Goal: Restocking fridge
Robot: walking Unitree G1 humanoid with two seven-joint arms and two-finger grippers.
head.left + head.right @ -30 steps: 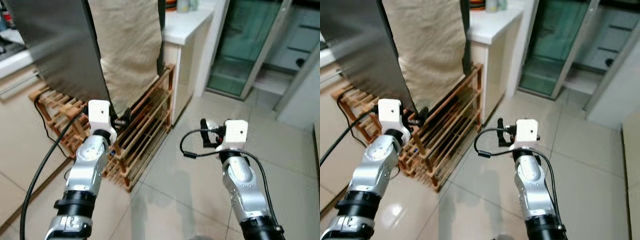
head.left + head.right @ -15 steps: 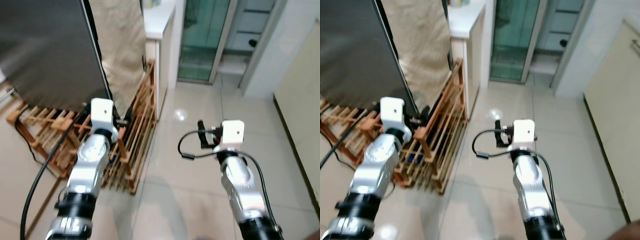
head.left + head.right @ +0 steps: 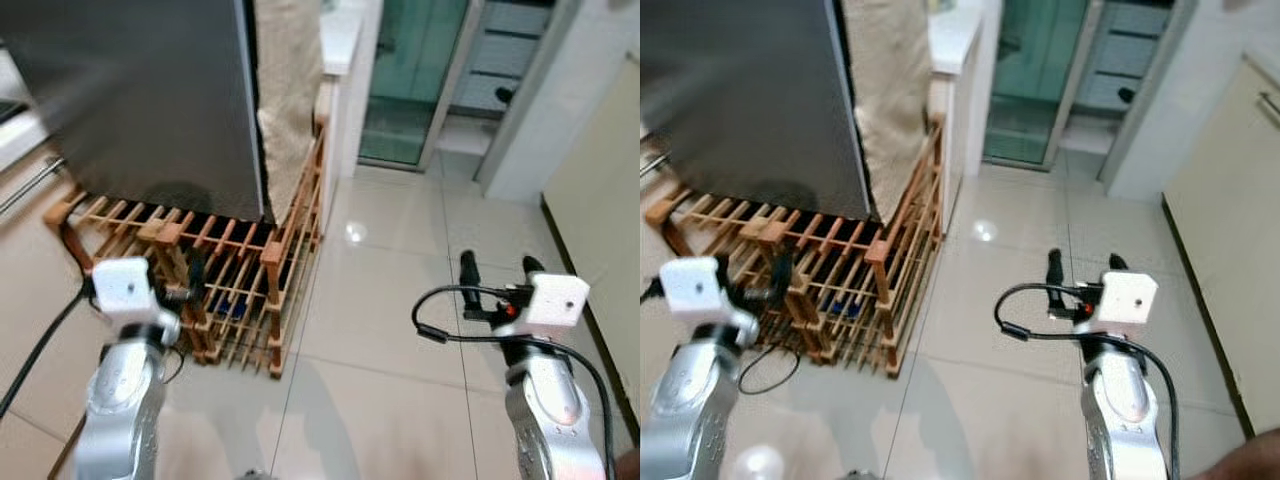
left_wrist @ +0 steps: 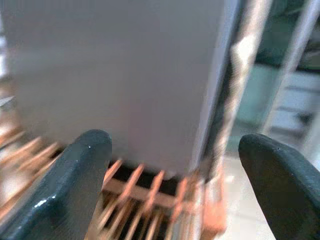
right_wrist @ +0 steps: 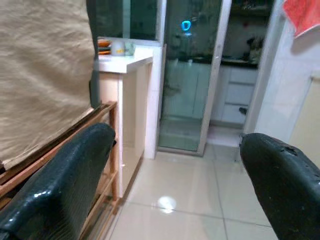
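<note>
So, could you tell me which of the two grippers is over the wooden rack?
The left gripper: its fingers reach over the wooden rack beneath the grey panel, whereas the right gripper hangs over bare floor tiles.

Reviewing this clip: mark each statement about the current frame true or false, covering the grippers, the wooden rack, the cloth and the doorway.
1. Both grippers are open and hold nothing. True: the left gripper and the right gripper each show two spread black fingers with nothing between them.
2. The slatted wooden rack stands on the tiled floor. True.
3. The beige cloth lies flat on the floor. False: it hangs beside the large dark grey panel, above the rack.
4. The right gripper grips the rack. False: it hovers over bare floor, apart from the rack.
5. A green glass sliding door lies ahead. True.
</note>
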